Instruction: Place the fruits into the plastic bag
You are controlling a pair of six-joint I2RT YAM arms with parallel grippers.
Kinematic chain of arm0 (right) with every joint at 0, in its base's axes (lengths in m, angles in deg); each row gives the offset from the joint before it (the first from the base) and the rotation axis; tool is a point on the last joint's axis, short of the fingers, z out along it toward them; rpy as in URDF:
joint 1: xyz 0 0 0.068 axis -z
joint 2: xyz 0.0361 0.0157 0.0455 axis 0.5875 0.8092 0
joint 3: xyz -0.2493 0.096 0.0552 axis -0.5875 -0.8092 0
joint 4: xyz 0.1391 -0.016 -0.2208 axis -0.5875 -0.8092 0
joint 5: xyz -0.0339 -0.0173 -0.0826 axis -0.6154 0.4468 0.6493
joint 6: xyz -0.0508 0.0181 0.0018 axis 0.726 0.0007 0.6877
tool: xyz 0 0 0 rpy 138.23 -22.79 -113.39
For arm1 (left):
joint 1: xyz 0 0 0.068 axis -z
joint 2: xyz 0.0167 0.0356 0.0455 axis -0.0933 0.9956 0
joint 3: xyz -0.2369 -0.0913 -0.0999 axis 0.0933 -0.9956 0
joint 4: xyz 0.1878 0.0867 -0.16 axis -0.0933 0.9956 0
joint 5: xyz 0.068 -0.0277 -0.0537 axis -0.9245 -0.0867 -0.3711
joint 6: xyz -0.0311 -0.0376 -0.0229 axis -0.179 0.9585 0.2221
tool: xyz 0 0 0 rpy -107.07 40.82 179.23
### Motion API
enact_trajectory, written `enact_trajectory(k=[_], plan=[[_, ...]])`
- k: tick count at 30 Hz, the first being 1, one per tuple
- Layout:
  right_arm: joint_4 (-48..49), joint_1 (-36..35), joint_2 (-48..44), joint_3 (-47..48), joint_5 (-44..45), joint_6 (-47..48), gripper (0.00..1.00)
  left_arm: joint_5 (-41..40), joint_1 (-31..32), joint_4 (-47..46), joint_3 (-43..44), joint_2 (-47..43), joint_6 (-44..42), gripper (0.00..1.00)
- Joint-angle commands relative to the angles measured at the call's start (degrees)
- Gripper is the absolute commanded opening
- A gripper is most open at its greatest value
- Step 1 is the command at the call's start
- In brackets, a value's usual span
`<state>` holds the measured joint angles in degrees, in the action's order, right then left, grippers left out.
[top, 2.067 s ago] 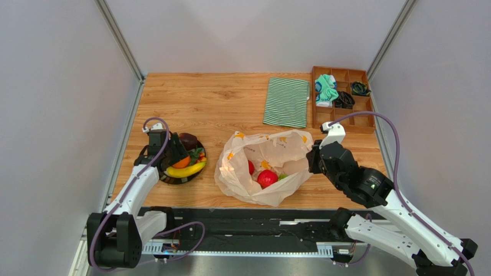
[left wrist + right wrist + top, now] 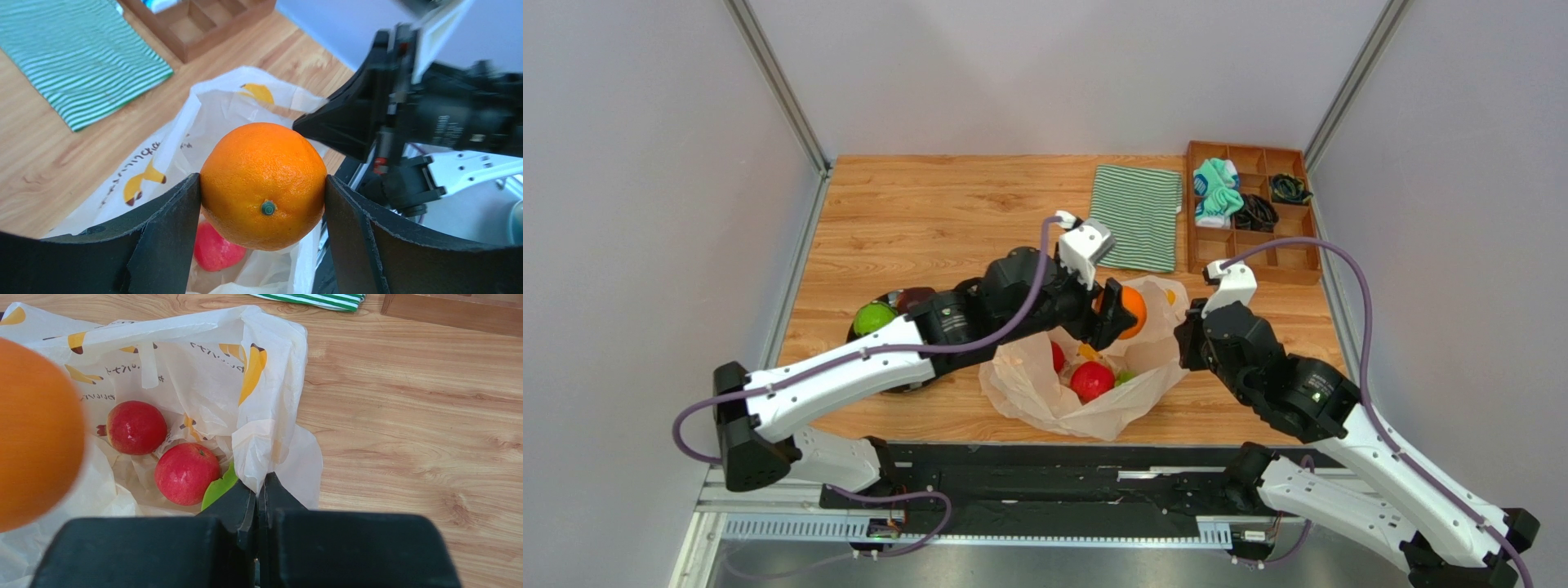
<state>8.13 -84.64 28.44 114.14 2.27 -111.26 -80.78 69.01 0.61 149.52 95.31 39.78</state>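
Right, my left gripper (image 2: pixel 1113 316) clamps one orange (image 2: pixel 264 184) over the plastic bag (image 2: pixel 1038 382), centre frame. My right gripper (image 2: pixel 258 496) pinches the bag's rim. Inside: two red fruits (image 2: pixel 136 427) (image 2: pixel 186 473), one green piece (image 2: pixel 216 490) half hidden behind that finger. A striped cloth (image 2: pixel 1133 217) and wooden tray (image 2: pixel 1259 251) sit upper right; my arm covers most of the plate (image 2: pixel 856 328).

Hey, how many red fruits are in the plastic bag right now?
2. One red fruit lies inside the plastic bag; a second red fruit sits beside it, nearer the right gripper pinching the bag's edge. Folds may hide more.
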Motion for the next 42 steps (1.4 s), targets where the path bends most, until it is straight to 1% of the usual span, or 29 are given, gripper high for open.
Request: enact_trajectory(k=[1, 4, 6, 8, 13, 19, 22, 23, 24, 28, 30, 32, 42], plan=[[-0.98, 0.06, -1.49, 0.66, 1.45, 0.37, 0.00, 2.96, 0.15, -1.49, 1.49, 4.52, 1.39, 0.51], [-1.16, 0.06, -1.66, 0.48, 1.63, 0.20, 0.00, -0.38, 0.24, 4.83, 3.25, 8.47, 2.44, 0.53], [-1.16, 0.06, -1.93, 0.22, 1.63, 0.02, 0.00, -1.52, 0.24, 6.35, 2.91, 10.41, 3.23, 0.54], [-1.16, 0.15, -2.02, -0.04, 1.63, -0.15, 0.00, -1.53, -0.29, 6.71, 0.98, 11.64, 4.20, 0.56], [-1.16, 0.15, -2.19, -0.49, 1.63, -0.24, 0.00, 2.07, -3.19, 5.04, -5.25, 12.79, 7.72, 0.57], [-0.90, 0.15, -1.58, -0.75, 1.54, -0.50, 0.00, 2.42, -3.28, 7.15, -5.27, 16.74, 7.45, 0.61], [-0.72, 0.06, -1.58, -0.93, 1.45, -0.59, 0.00, 2.69, -3.36, 6.97, -5.27, 17.71, 7.63, 0.66], [-0.72, 0.06, -1.58, -1.01, 1.45, -0.68, 0.00, 2.86, -3.28, 6.97, -5.27, 17.71, 7.72, 0.73], [-0.72, 0.06, -1.58, -1.10, 1.45, -0.59, 0.00, 2.86, -3.36, 6.88, -5.18, 17.80, 7.63, 0.76], [-0.72, 0.15, -1.49, -1.28, 1.54, -0.68, 0.00, 2.87, -3.28, 6.62, -5.35, 17.45, 7.46, 0.84], [-0.64, 0.15, -1.49, -1.19, 1.54, -0.68, 0.00, 2.60, -3.28, 6.71, -5.35, 17.27, 7.46, 0.86], [-0.64, 0.15, -1.31, -1.19, 1.45, -0.68, 0.00, 2.51, -3.28, 6.62, -5.35, 17.01, 7.46, 0.92], [-0.64, 0.15, -1.40, -1.28, 1.45, -0.77, 0.00, 3.21, -3.28, 6.01, -5.35, 15.08, 6.85, 0.96]])
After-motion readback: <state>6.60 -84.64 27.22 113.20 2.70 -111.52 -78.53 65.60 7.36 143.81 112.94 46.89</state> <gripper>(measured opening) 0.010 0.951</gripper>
